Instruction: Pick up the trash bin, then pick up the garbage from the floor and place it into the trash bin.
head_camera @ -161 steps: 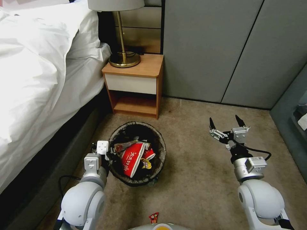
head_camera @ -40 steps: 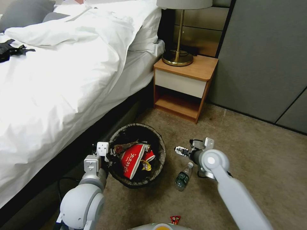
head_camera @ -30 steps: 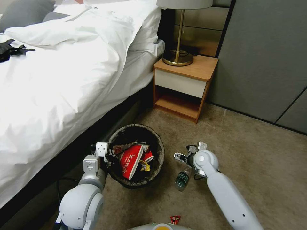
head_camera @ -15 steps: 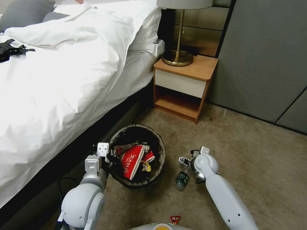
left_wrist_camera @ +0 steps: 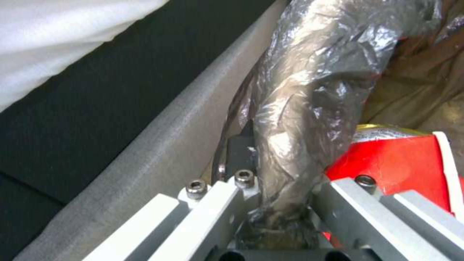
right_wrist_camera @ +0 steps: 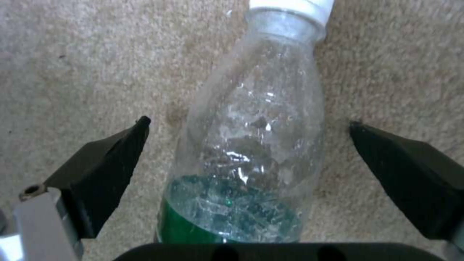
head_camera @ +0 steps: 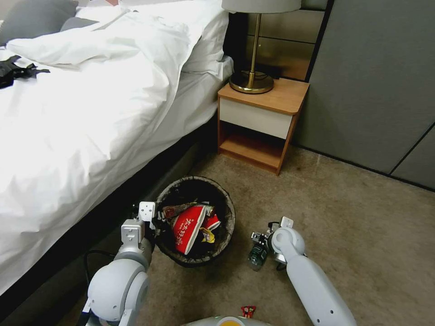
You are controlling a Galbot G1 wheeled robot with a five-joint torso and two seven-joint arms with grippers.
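Head view. The trash bin [head_camera: 195, 220] is held up off the carpet floor [head_camera: 353, 213] beside the bed [head_camera: 90, 113], near the nightstand [head_camera: 260, 120] that carries a lamp [head_camera: 253, 50]. Its dark liner is folded over the rim, and garbage fills it: a crumpled red-and-white cup [head_camera: 186, 227] lies uppermost, with a yellow wrapper [head_camera: 207, 235] just to its right. The left gripper [head_camera: 154, 220] sits at the bin's left rim, its jaws closed on that rim. To the right of the bin, apart from it, a clear plastic bottle [head_camera: 257, 254] with a green label lies on the floor. The right gripper [head_camera: 259, 239] is lowered directly over the bottle's body. A small red wrapper [head_camera: 247, 310] lies on the floor at the near edge, close to the robot's base.

Left wrist view. The left gripper [left_wrist_camera: 278, 203] has its jaws narrowed on the liner-covered rim of the trash bin [left_wrist_camera: 309, 98], one jaw outside the wall, the other inside. The red cup [left_wrist_camera: 401, 166] lies just inside the rim, touching the inner jaw. The bed's grey base runs alongside.

Right wrist view. The right gripper [right_wrist_camera: 249, 152] has its jaws spread wide, one on each side of the bottle [right_wrist_camera: 256, 145], neither touching it. The bottle lies flat on the carpet, its white cap pointing away from the wrist.
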